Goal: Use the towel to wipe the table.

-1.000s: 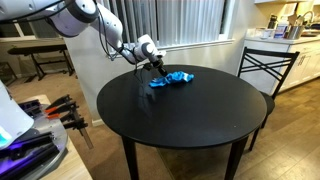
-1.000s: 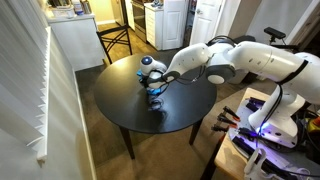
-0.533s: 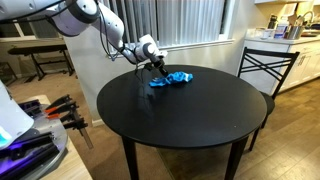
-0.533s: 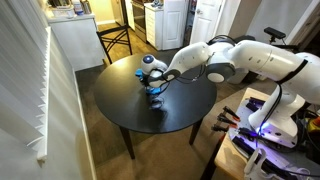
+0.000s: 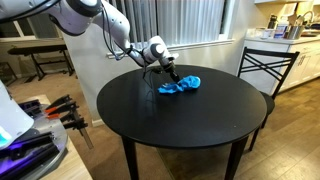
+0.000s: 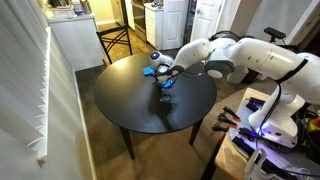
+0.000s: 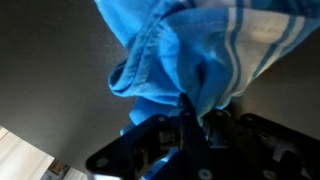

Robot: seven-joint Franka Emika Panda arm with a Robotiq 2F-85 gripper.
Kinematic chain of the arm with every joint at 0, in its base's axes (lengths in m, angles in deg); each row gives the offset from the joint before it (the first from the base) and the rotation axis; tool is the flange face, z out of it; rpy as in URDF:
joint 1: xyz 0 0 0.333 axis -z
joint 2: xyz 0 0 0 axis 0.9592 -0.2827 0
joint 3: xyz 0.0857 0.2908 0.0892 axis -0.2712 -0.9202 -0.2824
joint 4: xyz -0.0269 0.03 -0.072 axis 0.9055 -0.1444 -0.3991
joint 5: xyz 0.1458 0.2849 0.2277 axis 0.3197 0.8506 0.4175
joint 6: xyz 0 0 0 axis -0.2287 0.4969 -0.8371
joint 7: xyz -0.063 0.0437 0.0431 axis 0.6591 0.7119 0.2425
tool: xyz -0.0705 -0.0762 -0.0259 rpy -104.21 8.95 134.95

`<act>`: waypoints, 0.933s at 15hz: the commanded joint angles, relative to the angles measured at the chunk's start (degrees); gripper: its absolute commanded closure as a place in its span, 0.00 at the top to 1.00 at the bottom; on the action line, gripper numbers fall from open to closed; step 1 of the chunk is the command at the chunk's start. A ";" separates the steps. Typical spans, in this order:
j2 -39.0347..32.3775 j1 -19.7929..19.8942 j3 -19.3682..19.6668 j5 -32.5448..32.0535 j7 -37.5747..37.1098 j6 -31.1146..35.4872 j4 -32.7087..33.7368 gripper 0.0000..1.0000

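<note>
Towel (image 5: 181, 85) is pinched, bunched, in jaws closed on it, on the tabletop (image 5: 180, 125) near the middle. Cloth could be pulled free if dragged hard, since little fabric appears gripped.

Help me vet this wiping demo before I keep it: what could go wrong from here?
1. The gripper seems to pinch only a fold of the towel, so the cloth might slip free mid-stroke.
2. The towel is bunched, not flat, so a sweep may wipe only a narrow strip of the table.
3. It lies near the middle of the table, but a long outward stroke could drag it over the edge.
</note>
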 commanded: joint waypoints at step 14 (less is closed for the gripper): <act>28.57 -2.19 -6.83 -4.75 -0.88 0.43 -36.58 0.98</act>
